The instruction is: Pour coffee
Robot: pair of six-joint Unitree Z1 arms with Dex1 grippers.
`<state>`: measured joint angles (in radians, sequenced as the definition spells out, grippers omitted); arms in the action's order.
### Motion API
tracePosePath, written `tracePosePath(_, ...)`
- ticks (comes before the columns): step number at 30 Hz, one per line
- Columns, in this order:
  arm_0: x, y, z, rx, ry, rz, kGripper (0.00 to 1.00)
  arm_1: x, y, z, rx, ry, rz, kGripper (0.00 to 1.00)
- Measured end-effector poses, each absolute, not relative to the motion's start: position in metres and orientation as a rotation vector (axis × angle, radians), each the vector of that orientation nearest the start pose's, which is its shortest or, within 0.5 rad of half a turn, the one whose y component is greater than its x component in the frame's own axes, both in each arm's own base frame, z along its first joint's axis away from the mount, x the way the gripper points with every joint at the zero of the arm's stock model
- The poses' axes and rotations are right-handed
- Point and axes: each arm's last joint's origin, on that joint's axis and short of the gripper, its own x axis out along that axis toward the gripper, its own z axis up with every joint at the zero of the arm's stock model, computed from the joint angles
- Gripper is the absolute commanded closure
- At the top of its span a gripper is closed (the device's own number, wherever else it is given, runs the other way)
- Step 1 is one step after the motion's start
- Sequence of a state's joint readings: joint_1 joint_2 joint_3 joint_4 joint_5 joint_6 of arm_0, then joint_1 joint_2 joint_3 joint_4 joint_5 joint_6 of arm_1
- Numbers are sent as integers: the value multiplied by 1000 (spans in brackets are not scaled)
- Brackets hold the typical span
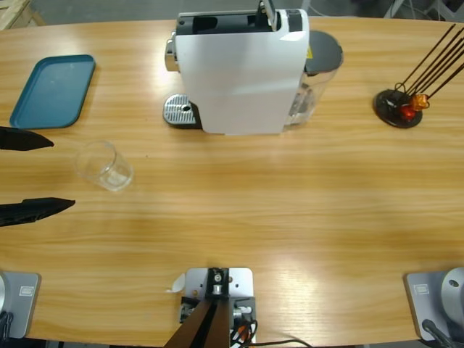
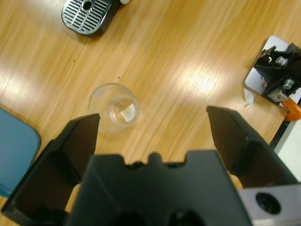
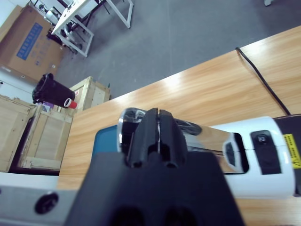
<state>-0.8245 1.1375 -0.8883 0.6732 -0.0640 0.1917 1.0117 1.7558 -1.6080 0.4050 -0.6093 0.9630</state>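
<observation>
The left gripper (image 1: 32, 172) comes in from the left edge of the high view, its two black jaws spread wide with nothing between them. Just ahead of it stands the clear glass (image 1: 105, 165), upright on the wooden table (image 1: 290, 196), a little past the jaw tips and closer to the upper jaw than the lower. Down the left wrist view, the same left gripper (image 2: 153, 127) looks straight at the glass (image 2: 114, 107), which sits off toward the left-hand jaw, apart from both, touching neither. And inside it? No dark liquid to be seen, only a clear bottom with a pale glint.

Further back, the white coffee machine (image 1: 243, 69) stands at the far side of the table, its round metal drip tray (image 1: 181, 111) poking out toward the left, well apart from the glass. A teal tray (image 1: 53, 90) lies at the far left, beside the glass but not touching.

The right gripper (image 3: 159, 129) has its jaws pressed together, closed on nothing visible, poised above the top of the coffee machine (image 3: 254, 157). On the right, a black stand with dark sticks (image 1: 399, 107).
</observation>
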Motion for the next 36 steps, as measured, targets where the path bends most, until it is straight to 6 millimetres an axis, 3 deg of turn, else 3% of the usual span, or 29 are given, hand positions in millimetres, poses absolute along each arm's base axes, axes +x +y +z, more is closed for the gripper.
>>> tracePosePath(16,97,-109,329,533,784,-920,9,231,335,385,471,560,157,1000)
tracePosePath(27,96,-109,329,537,783,-921,9,222,370,359,419,601,201,1000)
tracePosePath(36,96,-109,328,537,785,-921,9,222,374,354,420,631,230,1000)
